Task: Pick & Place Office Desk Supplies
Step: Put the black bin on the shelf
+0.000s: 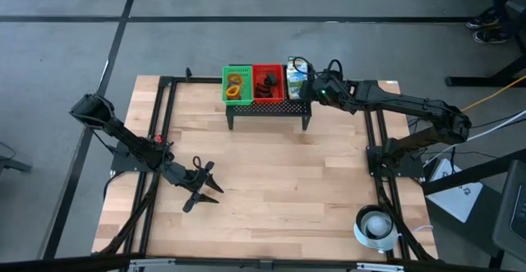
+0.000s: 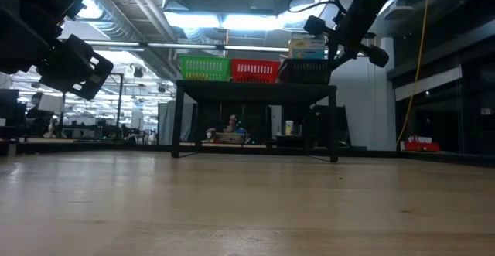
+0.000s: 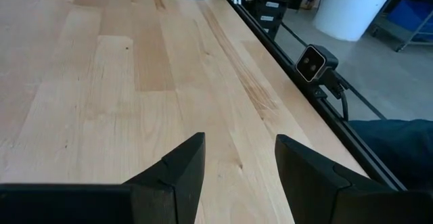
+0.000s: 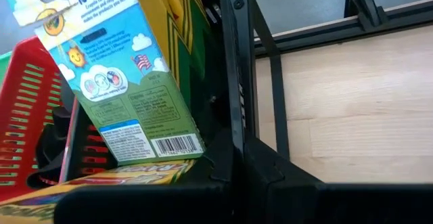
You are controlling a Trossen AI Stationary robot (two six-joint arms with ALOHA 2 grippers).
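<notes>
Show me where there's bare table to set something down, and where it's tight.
Free: the wide bare stretch of table between the black stand, the open left gripper and the round white object. Crowded: on the stand, the green basket, red basket and packet bin, where the shut right gripper sits.

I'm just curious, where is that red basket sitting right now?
In the high view, the red basket sits on the black stand at the table's far edge, between the green basket and a black one.
</notes>
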